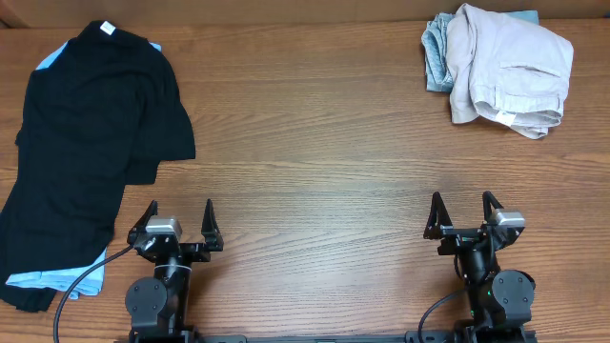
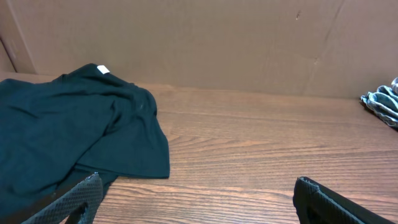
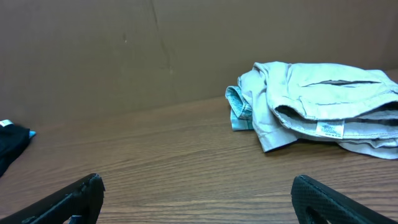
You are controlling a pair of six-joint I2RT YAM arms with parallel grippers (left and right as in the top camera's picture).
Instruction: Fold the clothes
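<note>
Nearest you, the left gripper and right gripper sit at six o'clock, jaws wide apart, empty. Take the black T-shirt at nine o'clock first: pinch one layer only and drag it flat to centre. It lies crumpled over a light blue T-shirt; its small white neck label shows at eleven o'clock.

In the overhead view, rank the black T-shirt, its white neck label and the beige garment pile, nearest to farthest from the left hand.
1. Black short-sleeved T-shirt, beside the left hand, on its left.
2. Small white neck label, far left corner.
3. Crumpled beige fabric garment, far right corner.
</note>
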